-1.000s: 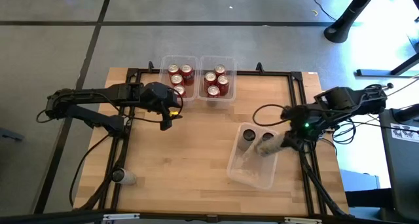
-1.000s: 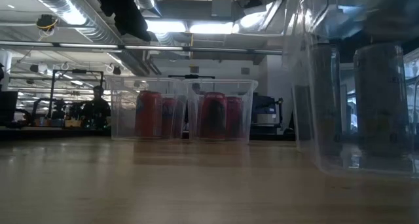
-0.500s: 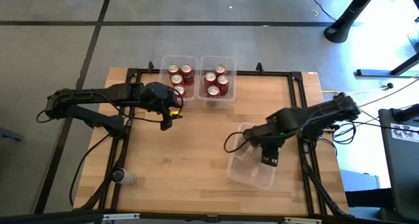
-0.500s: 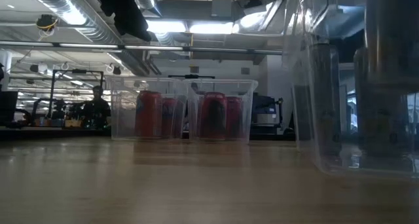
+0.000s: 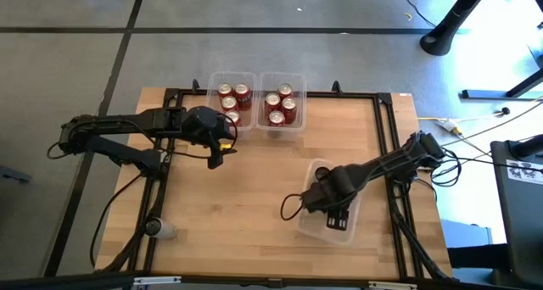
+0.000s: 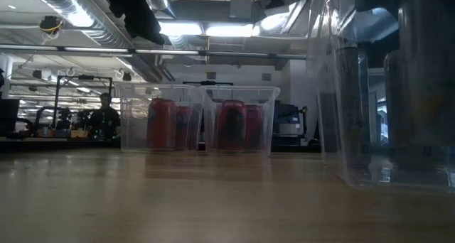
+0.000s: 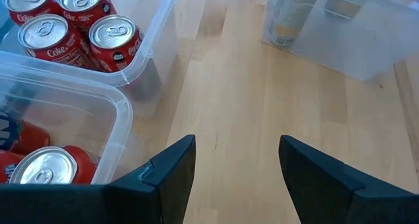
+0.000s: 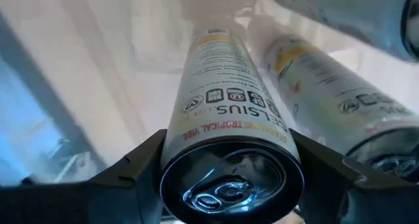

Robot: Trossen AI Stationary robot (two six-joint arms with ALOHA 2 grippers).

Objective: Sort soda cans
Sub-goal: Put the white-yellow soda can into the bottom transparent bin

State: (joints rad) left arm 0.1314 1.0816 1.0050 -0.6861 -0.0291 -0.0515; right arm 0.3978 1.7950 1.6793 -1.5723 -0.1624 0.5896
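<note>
Several red soda cans (image 5: 231, 102) stand in two clear bins at the table's far edge; the left wrist view shows them close up (image 7: 112, 40). A third clear bin (image 5: 307, 224) sits near the table's right side and holds pale tall cans (image 8: 327, 99). My right gripper (image 5: 337, 215) is down inside this bin, shut on another pale can (image 8: 229, 112). My left gripper (image 7: 236, 175) hangs open above the table beside the left red-can bin (image 7: 124, 119), touching nothing. My right gripper pinches the pale can between its two fingers (image 8: 131, 171), on the side wall just below the top rim (image 8: 178, 142). It comes from above, pointing down, and the can hangs upright under it. Whether the can's bottom rests on the bin floor, I cannot tell.
Black frame rails (image 5: 254, 93) run around the tabletop. A small pale cylinder (image 5: 159, 229) lies at the near left corner. Bare wood (image 5: 246, 188) stretches between the three bins. In the low view a person (image 6: 105, 115) stands far behind the table.
My right gripper has swung from the table's right side toward the left and near edge, over the clear bin, and come down into it with the pale can. The left arm has kept still.
</note>
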